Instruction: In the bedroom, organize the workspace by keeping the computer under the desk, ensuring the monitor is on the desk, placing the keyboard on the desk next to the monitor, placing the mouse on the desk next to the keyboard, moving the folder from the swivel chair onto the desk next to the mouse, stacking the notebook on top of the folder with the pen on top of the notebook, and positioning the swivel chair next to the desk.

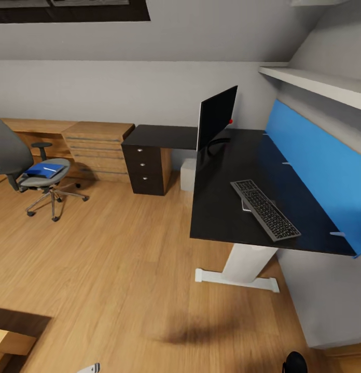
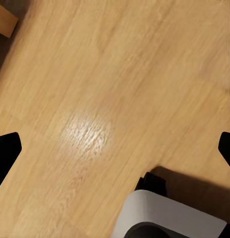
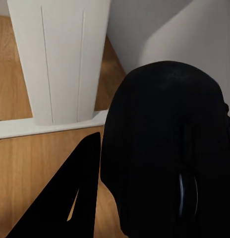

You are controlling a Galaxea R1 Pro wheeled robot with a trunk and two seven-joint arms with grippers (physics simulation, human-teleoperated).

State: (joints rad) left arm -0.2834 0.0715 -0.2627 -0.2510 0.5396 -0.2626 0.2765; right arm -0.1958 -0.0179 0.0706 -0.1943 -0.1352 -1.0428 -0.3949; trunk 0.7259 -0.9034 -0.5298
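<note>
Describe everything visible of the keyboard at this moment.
The keyboard is a slim, full-size board with a dark grey frame and black keys. It lies flat on the matte black desk, set diagonally, nearer the front edge than the monitor. A small pale object peeks out from under its near side; what it is cannot be told.

Both arms are carried low. The left gripper (image 2: 115, 148) is seen in its wrist view pointed down, its two dark fingertips (image 2: 7, 148) spread wide apart at the frame's edges — nothing held between them. The right gripper (image 3: 144, 188) is closed around the mouse (image 3: 169, 148) — one dark finger (image 3: 70, 198) lies beside it.
</note>
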